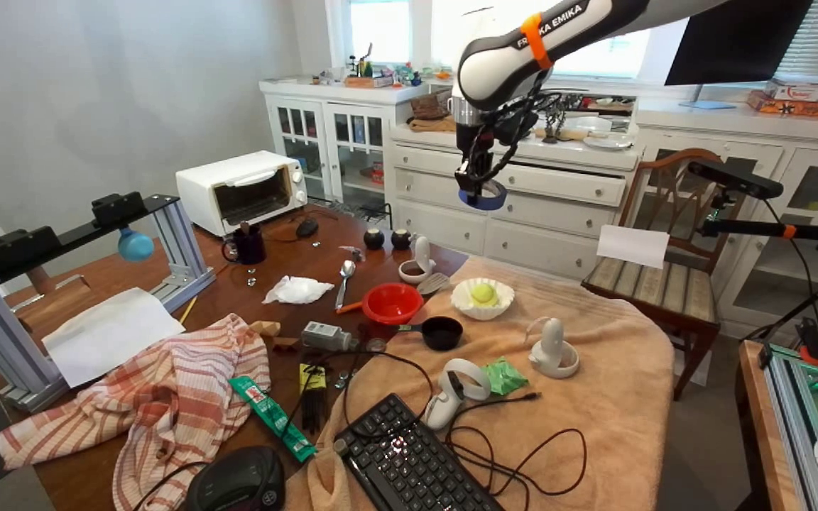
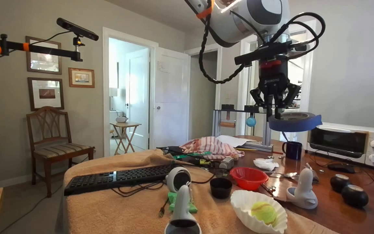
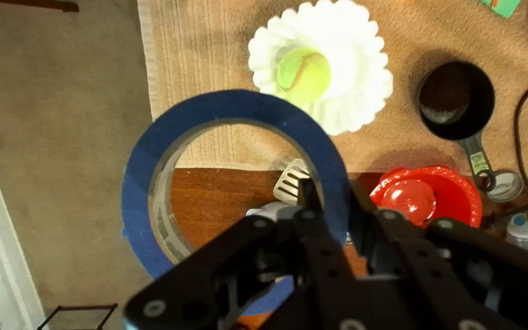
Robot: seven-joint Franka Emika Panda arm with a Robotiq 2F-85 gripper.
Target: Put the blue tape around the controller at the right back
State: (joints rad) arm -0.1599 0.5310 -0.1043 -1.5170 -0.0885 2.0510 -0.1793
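Blue tape point(image 2: 295, 125) hangs in the air, well above the wooden surface point(image 2: 346, 219), its ring wall pinched by the pincer point(image 2: 274, 113), one finger inside the open centre, one outside. Below, a white controller point(image 2: 305, 185) stands upright beside a slotted spatula point(image 3: 288, 184), near a red bowl point(image 2: 248, 184).

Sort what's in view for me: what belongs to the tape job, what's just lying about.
For the job:
gripper, holding the blue tape
white controller beside the spatula, probably the target

Lying about:
spatula
red bowl
tennis ball
fluted white bowl
keyboard
striped cloth
dark mug
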